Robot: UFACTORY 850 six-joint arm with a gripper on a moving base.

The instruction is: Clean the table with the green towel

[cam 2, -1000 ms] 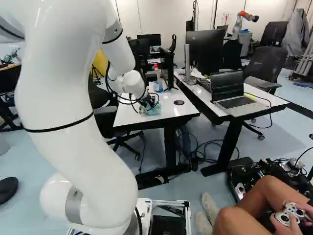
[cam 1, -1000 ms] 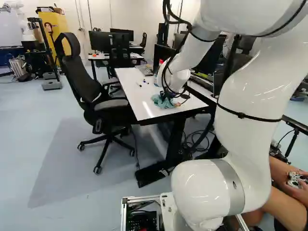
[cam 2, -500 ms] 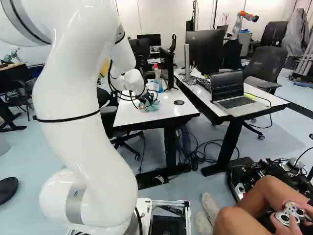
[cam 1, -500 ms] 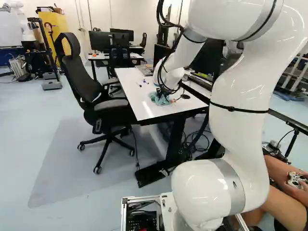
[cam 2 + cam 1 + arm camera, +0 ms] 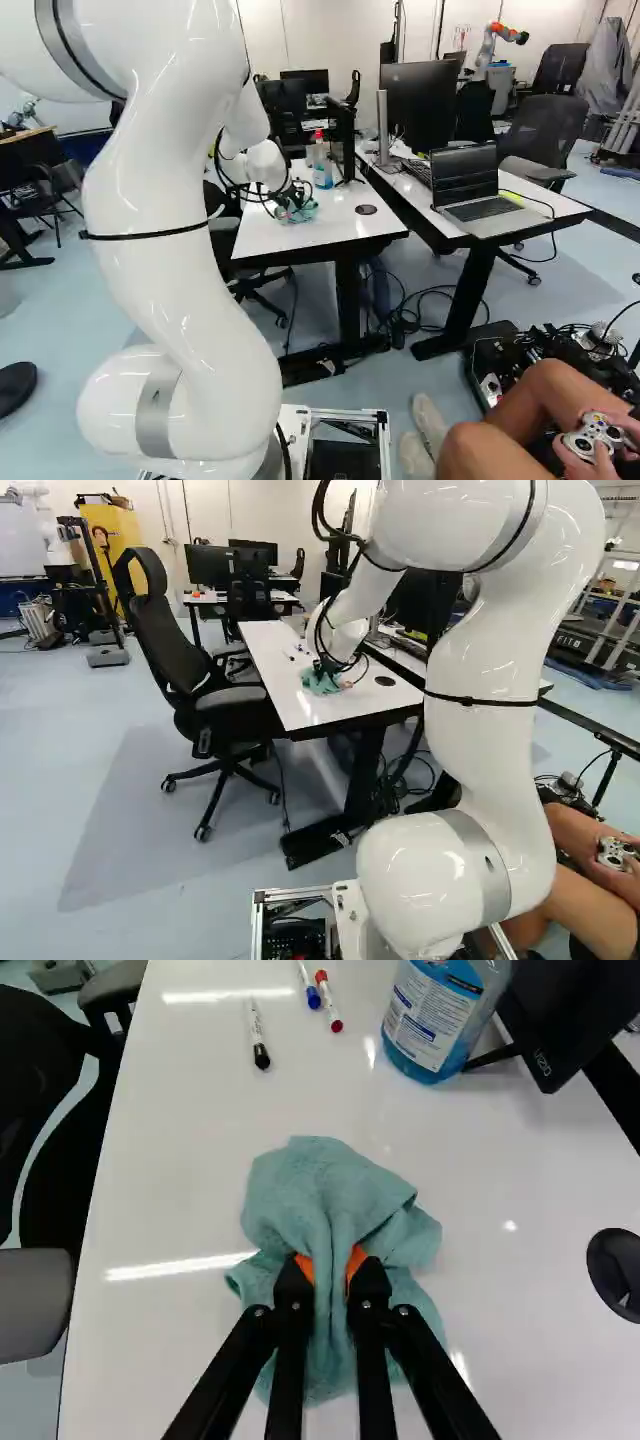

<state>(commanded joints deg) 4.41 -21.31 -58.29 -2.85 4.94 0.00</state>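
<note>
On shiny counter (image 5: pixel 170 1170), pinching towel (image 5: pixel 315 1180) mid-bunch in nearly closed claw (image 5: pixel 329 1265), prob best spot for something so light and floppy.

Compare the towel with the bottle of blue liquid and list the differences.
The towel is plain teal cloth; the bottle is see-through and carries a white label. The towel is crumpled low; the bottle stands upright. The towel is pinched in the hand, while the bottle stands free of it. Both rest on the white table.
</note>
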